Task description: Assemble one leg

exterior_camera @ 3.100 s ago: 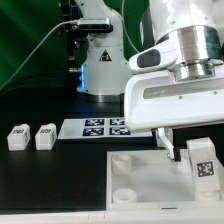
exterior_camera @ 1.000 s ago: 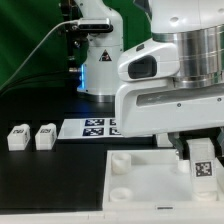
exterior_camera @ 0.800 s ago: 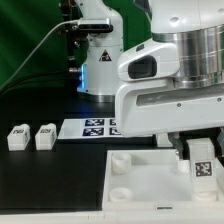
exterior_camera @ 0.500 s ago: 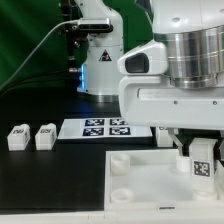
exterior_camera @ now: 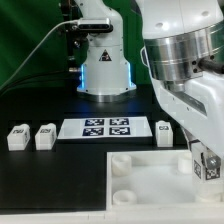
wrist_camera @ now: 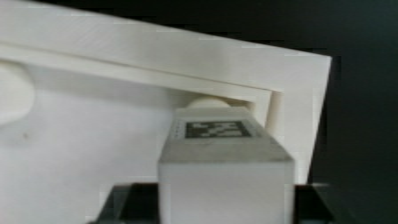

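Leg (exterior_camera: 208,168) stands upright at the corner of the panel (exterior_camera: 140,178) on the exterior view's right, over a corner socket (wrist_camera: 210,101); the marker board (exterior_camera: 108,128) lies beyond the panel; the gripper (exterior_camera: 206,162) is clamped on this leg; spare legs sit on the table, two (exterior_camera: 17,136) (exterior_camera: 45,135) at the exterior view's left, one (exterior_camera: 165,130) just beside the marker board.

Four legs (exterior_camera: 17,137) (exterior_camera: 45,136) (exterior_camera: 165,130) (exterior_camera: 207,166), one panel (exterior_camera: 140,186), one marker board (exterior_camera: 96,128).
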You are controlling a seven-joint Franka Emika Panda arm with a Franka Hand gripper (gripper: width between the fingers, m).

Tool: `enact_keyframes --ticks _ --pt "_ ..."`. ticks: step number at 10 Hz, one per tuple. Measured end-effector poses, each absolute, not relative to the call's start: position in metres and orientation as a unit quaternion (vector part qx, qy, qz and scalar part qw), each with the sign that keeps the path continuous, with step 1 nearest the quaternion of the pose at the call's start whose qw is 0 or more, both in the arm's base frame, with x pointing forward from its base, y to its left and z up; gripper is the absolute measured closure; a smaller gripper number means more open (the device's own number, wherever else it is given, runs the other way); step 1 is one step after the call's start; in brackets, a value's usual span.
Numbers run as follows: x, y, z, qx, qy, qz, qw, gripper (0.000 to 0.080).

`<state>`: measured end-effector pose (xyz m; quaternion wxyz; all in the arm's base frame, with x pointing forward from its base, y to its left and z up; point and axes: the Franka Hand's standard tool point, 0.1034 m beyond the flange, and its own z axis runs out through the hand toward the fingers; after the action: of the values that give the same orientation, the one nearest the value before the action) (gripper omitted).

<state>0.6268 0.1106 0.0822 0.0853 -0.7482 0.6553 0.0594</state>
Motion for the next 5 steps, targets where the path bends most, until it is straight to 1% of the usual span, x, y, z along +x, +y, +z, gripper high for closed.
enact_keyframes --ticks 1,3,5 --pt "0.6271 0.1168 0.0821 -0.697 0.709 0.064 0.079 0.0506" --pt "0.629 0.1226 0.0827 -0.647 0.756 0.063 0.079 0.0506" --pt "0.6291 0.1225 0.0827 -0.65 0.753 0.062 0.079 0.0506"
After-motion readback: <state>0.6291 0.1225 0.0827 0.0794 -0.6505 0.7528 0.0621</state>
